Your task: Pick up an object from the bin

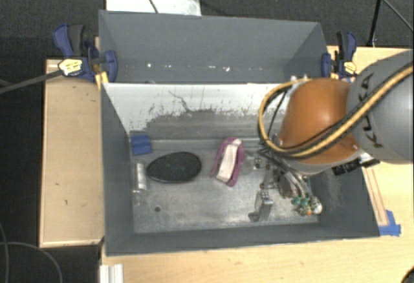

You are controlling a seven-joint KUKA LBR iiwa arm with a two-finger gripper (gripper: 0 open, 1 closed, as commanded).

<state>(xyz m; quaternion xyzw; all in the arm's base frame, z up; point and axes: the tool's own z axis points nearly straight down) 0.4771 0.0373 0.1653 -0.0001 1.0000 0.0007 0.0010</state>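
Observation:
My gripper (262, 205) hangs low over the bin floor at the front right, under the orange wrist cover, with its tip close to the floor. Nothing shows under or around it. The nearest loose thing is a pink and white oblong packet (228, 160), lying tilted a little to the gripper's upper left and apart from it. Further left lies a flat black oval (173, 167).
A small silver cylinder (138, 176) lies at the bin's left wall, and a blue block (140, 144) sits in the back left corner. The arm and its cables cover the bin's right part. Bare floor runs along the front between the oval and the gripper.

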